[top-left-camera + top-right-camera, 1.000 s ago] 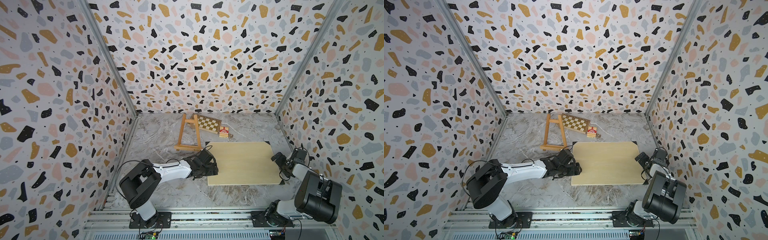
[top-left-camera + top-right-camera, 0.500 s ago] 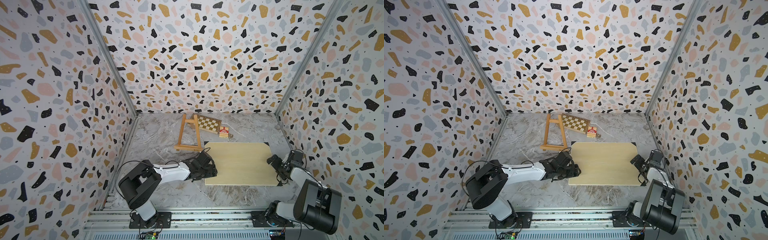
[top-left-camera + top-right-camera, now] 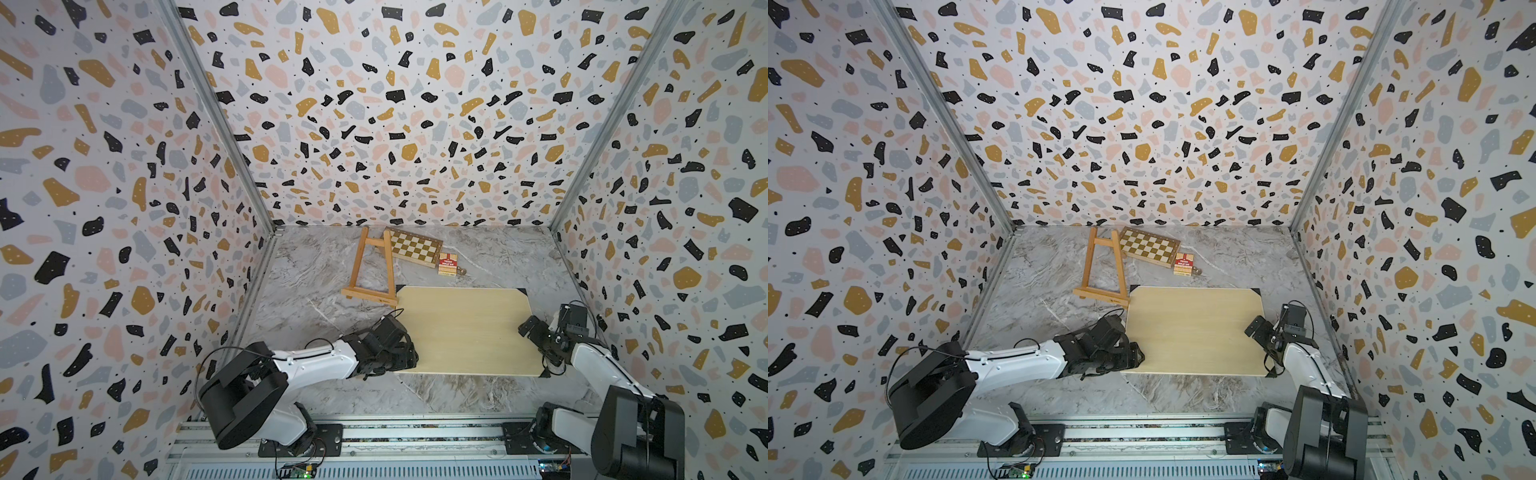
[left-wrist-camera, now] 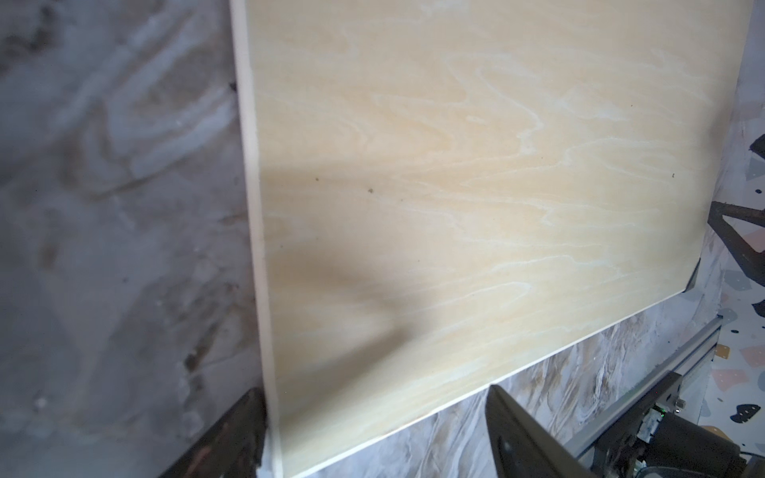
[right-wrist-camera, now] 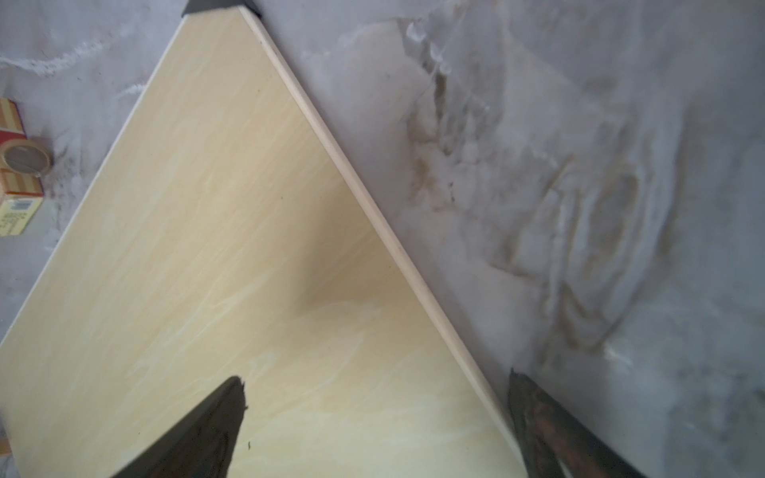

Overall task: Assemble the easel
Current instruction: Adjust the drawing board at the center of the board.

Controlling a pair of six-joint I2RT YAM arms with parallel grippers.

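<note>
Easel (image 3: 371,268) flat, nudged by board — L claw (image 4: 374,393) & R claw (image 5: 376,376) both wide open, straddling board (image 3: 465,328) edges.

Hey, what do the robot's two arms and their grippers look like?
Both arms, left arm and right arm, have white links with bulky black joint housings on black bases. Thin black cables loop along them. The left gripper and right gripper have black tapered fingers. No markings visible.

Board (image 4: 455,165) partly cut off
</note>
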